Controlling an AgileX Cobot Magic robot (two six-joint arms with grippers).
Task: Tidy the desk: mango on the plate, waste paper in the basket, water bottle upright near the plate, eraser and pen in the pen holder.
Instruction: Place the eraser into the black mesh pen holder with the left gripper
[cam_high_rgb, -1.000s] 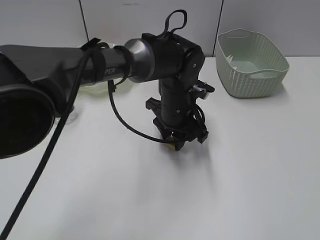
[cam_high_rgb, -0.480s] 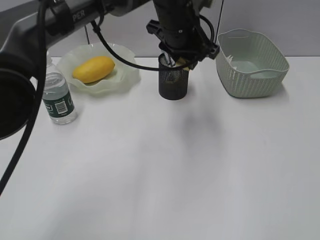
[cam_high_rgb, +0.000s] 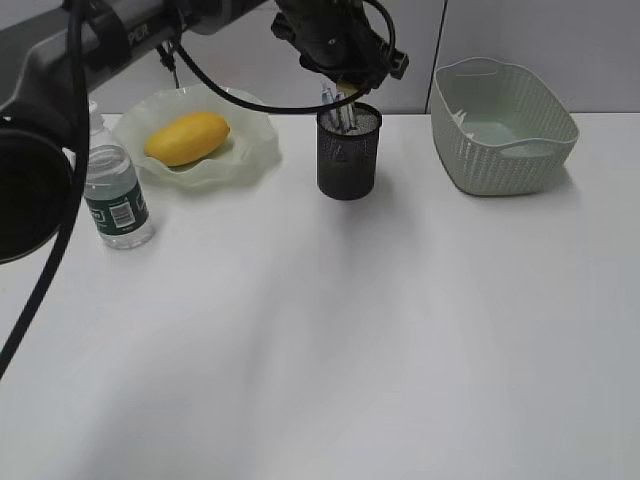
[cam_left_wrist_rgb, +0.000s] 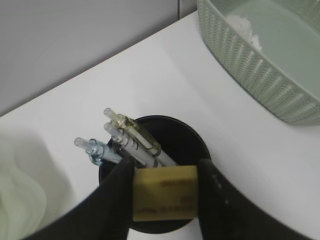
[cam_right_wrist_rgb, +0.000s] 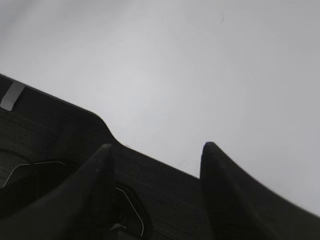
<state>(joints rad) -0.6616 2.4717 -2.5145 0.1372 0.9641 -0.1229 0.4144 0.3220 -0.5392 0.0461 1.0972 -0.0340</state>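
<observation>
**Eraser carried over pen holder, release pending**

Eraser (cam_left_wrist_rgb: 165, 200), tan and block-shaped, is seen clamped between the two fingers of the left claw (cam_left_wrist_rgb: 165, 202), directly above the mouth of the pen holder (cam_high_rgb: 348, 152). A second ago the left arm was low over the middle of the tabletop (cam_high_rgb: 350, 350); half a second ago it was hanging just above the holder; now it is seen higher and slightly further back, with the eraser over the cup's near rim. The eraser is judged not yet released: it is gripped above the opening, not resting inside. Several clear pens (cam_left_wrist_rgb: 132, 140) are already standing in the holder, leaning toward the plate side.

Meaning for the task: only the drop appears to remain. The mango (cam_high_rgb: 187, 137) is lying on the plate (cam_high_rgb: 262, 150). The water bottle (cam_high_rgb: 115, 195) is upright just beside the plate. A white crumpled scrap, taken to be the waste paper (cam_left_wrist_rgb: 245, 30), is seen inside the basket (cam_high_rgb: 500, 160).

The right claw (cam_right_wrist_rgb: 155, 165) is held apart and empty over bare surface, away from the work.

Surface: plain white, matte, smooth; soft arm shadows are cast across it. No loose items are noted on the open area. Room: a pale grey panelled wall with vertical seams is seen behind the tabletop.
</observation>
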